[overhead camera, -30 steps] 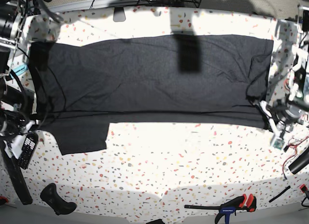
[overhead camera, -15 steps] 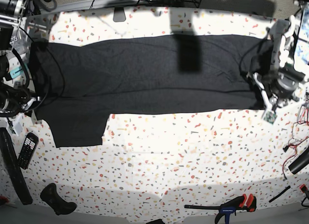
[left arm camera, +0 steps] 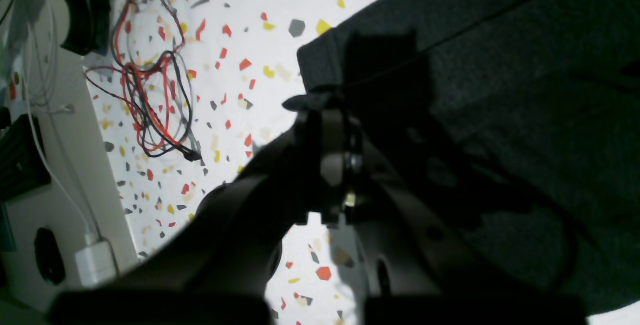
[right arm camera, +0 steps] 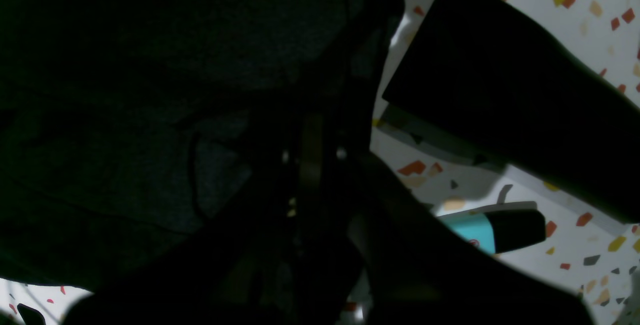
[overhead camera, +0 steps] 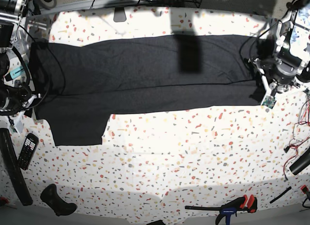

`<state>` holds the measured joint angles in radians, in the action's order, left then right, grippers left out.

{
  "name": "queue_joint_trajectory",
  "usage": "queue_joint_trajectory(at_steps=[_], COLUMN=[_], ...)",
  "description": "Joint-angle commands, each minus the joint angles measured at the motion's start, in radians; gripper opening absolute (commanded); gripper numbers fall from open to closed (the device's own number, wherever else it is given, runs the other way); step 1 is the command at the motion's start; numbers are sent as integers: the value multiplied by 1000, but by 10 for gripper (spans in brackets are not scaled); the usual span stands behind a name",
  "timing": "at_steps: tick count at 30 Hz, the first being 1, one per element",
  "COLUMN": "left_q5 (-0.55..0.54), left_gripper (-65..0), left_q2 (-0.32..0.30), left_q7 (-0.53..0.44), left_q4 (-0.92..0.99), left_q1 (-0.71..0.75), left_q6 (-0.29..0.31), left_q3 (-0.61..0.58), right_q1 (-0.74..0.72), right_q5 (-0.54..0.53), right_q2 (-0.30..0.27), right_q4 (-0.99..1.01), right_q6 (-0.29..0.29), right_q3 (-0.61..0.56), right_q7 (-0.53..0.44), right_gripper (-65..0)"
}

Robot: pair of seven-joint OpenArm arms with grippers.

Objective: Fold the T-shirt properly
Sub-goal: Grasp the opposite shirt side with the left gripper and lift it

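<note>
Two hands pinch T-shirt (overhead camera: 145, 74) ends: left hand (overhead camera: 268, 91) frame right, right hand (overhead camera: 30, 100) frame left; long axis left-right.

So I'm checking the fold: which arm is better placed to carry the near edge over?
Neither alone. The left gripper is shut on the T-shirt at one end, and the right gripper at the other, so both likely move together.
</note>
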<state>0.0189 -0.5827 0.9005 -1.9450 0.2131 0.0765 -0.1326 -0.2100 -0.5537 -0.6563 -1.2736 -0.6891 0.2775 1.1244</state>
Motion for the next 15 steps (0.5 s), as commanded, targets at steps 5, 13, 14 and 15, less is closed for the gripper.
queue_joint_trajectory(at_steps=[5, 13, 14, 15], left_q5=[61, 71, 71, 71], left_gripper=[-650, -650, -650, -650], left_q2=[-13, -13, -13, -13], left_q7=[11, 21, 20, 20], left_q4=[-20, -21, -21, -21], left_q1=[-11, -11, -11, -11], left_q6=[-30, -35, -35, -35], left_q3=[8, 8, 8, 8], right_q1=[-19, -19, -19, -19], right_q5=[-7, -3, -3, -3], right_q2=[-25, -25, -25, -25], right_q4=[-31, -47, -47, -47], right_q6=[-9, -9, -9, -9], right_q3=[11, 11, 11, 11], right_q7=[-4, 2, 2, 2], right_gripper=[-650, -650, -650, -650])
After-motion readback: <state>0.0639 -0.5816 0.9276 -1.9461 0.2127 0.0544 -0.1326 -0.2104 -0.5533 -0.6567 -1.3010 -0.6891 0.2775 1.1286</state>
